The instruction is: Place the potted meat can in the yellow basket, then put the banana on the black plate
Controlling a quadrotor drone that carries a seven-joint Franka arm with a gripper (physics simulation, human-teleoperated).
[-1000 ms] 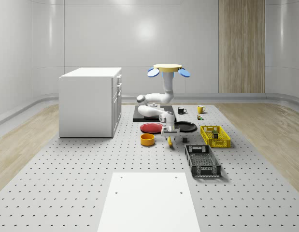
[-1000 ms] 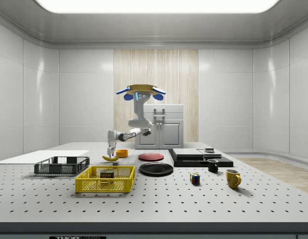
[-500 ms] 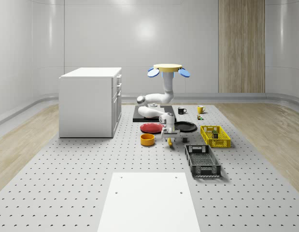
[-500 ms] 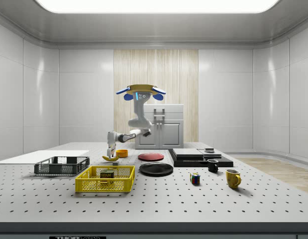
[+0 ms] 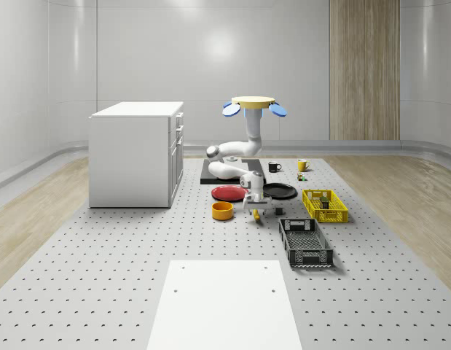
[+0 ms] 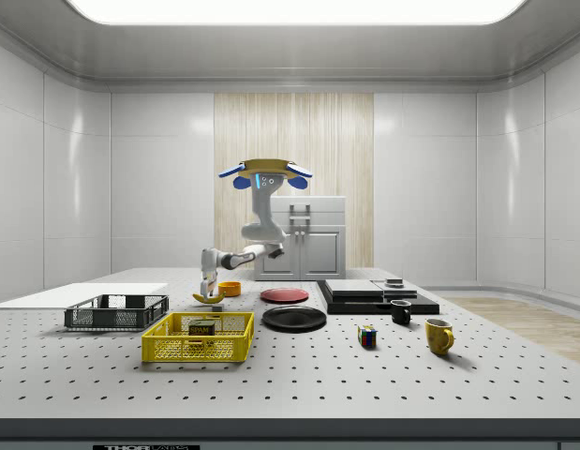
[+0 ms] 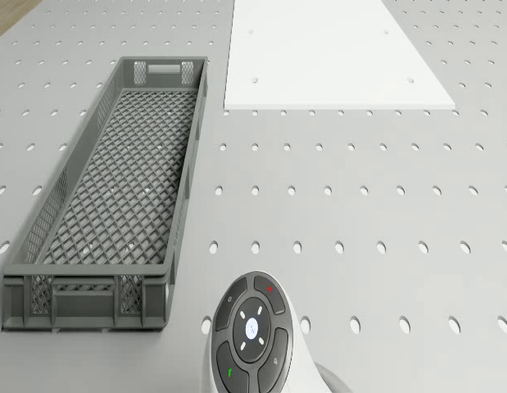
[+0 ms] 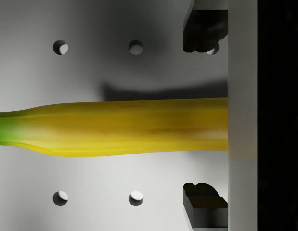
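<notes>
Banana [image 8: 124, 127] lies crosswise between the end effector's [image 8: 204, 115] parted fingers [image 8: 201, 29], not yet clamped, drone [image 5: 254, 104] hovering above.

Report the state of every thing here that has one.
Potted meat can: inside the yellow plastic basket.
Yellow banana: lying on the perforated table, not gripped.
Gripper: open, straddling the banana.
Round black plate: bare.
Grey mesh crate: empty.
Drone: hovering above the table.

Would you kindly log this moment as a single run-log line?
potted meat can: in yellow basket | gripper: open, straddling banana on table | black plate: no banana yet | drone: hovering above table
</notes>
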